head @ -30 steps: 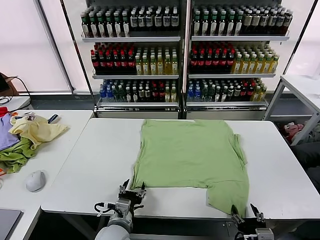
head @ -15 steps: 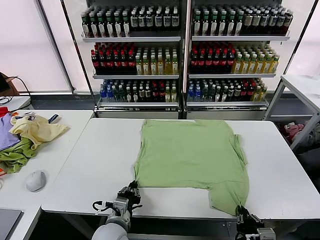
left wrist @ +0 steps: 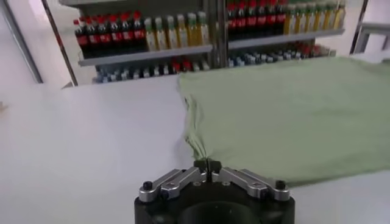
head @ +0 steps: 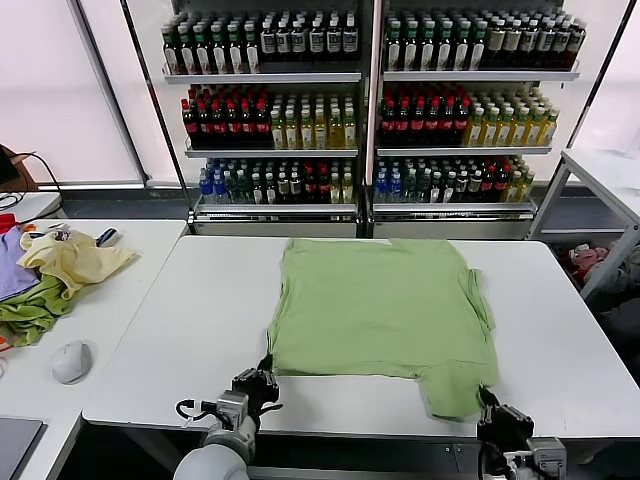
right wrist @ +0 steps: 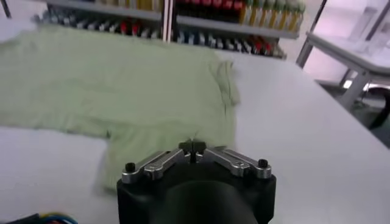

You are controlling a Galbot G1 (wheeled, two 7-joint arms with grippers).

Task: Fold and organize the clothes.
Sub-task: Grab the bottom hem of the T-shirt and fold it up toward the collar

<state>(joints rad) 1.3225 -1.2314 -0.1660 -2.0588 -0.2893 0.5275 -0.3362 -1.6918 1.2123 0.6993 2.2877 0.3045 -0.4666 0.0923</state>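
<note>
Drink shelves (head: 370, 105) fill the far wall, rows of bottles in red, yellow and dark.

White bench (head: 180, 330) in front of them, wide and bare apart from the garment. A second bench to the left carries a heap: pale yellow garment (head: 72, 262), darker green one (head: 30, 312), and a grey computer mouse (head: 71, 361) nearer.

Light green shirt (head: 380, 305) lies flat, spread across the middle of the bench, back side up as far as can be told; no print or buttons show. One sleeve (head: 478, 285) is bunched at the right edge. A lower flap hangs toward the near right corner.

Left tool (head: 262, 378) sits at the near left corner of the shirt, jaws pressed together on a pinch of hem; the left wrist view shows cloth gathered into pleats right at the tips. Right tool (head: 488, 402) is at the near right corner, jaws likewise closed, with the flap's edge meeting the tips in its wrist view; it looks like a grip on the shirt.

Handling, by judgement: thin soft cotton, light, no stiffness, will drape and drag on the bench. The two near corners are the sensible holds; lift both together and evenly or the fold will skew.
</note>
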